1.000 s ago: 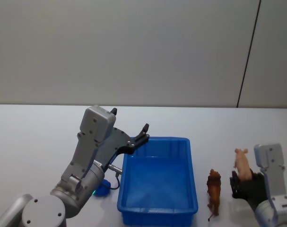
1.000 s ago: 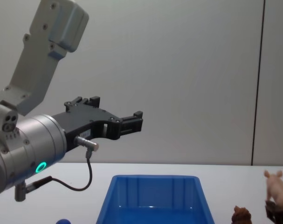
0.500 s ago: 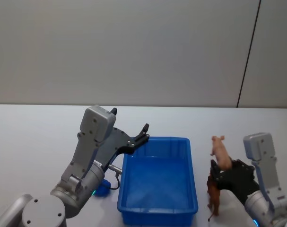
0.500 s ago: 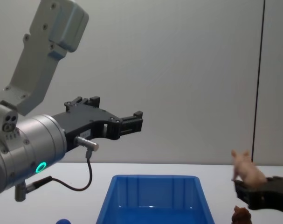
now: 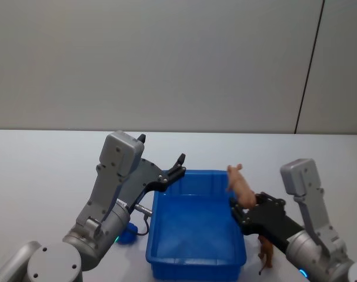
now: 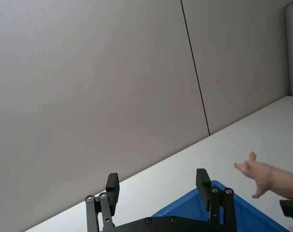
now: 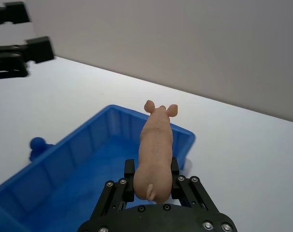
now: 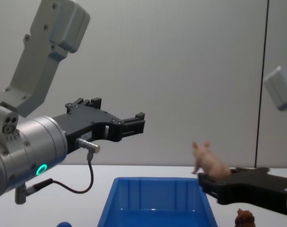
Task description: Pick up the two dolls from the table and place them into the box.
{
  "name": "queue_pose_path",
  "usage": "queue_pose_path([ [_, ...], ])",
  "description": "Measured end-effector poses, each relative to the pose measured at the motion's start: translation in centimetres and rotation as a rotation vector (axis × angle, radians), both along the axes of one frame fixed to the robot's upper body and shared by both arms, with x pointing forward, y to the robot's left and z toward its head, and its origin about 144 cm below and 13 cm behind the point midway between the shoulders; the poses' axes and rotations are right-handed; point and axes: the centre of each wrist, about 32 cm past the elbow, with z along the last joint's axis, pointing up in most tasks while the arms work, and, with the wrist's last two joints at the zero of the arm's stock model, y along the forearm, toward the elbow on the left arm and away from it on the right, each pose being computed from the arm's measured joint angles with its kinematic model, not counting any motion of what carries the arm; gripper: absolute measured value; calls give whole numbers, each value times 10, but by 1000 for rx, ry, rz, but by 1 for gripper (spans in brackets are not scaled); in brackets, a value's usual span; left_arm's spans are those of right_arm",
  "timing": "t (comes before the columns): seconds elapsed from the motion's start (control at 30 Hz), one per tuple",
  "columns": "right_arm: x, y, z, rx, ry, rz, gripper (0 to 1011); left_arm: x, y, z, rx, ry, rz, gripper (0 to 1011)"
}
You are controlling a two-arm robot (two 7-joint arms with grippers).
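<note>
Our right gripper [image 7: 151, 169] squeezes a pink pig toy [image 7: 155, 140] over the right side of the box [image 5: 196, 259] (a brown animal toy [image 5: 265, 249] stands on the table [image 5: 49, 170] nearby). Our left gripper [image 6: 157, 180] hangs open.

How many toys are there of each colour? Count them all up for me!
Pink pig: 1
Brown toy: 1
Blue toy: 1
Total: 3 toys
</note>
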Motion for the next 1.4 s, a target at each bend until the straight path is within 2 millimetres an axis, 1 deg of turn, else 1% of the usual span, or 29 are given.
queue_pose_path([
  [0.17,4,4,2,14,-8,86,384,0,0,0,0,0,0,1001],
  [0.2,5,6,3,19,-10,113,397,0,0,0,0,0,0,1001],
  [0.23,6,7,3,20,-11,125,449,0,0,0,0,0,0,1001],
  [0.37,9,11,5,29,-14,188,558,0,0,0,0,0,0,1001],
  [0.43,12,14,5,34,-16,224,638,0,0,0,0,0,0,1001],
  [0.47,13,16,6,37,-16,239,655,0,0,0,0,0,0,1001],
  [0.53,15,18,6,40,-16,263,739,0,0,0,0,0,0,1001],
  [0.57,17,20,6,44,-17,286,739,0,0,0,0,0,0,1001],
  [0.6,18,21,7,46,-16,301,794,0,0,0,0,0,0,1001],
  [0.7,21,25,7,52,-14,335,848,0,0,0,0,0,0,1002],
  [0.73,24,29,7,57,-13,369,898,0,0,0,0,0,0,1002],
  [0.77,24,29,7,57,-13,369,920,0,0,0,0,0,0,1001],
  [0.8,26,32,8,59,-12,389,964,0,0,0,0,0,0,1002],
  [0.83,27,33,8,60,-12,396,964,0,0,0,0,0,0,1001],
  [0.87,28,34,8,62,-11,408,994,0,0,0,0,0,0,1001],
  [1.13,30,38,8,62,-5,420,1001,0,0,0,0,0,0,1001],
  [1.4,25,36,7,50,11,364,1001,0,0,0,0,0,0,1001],
])
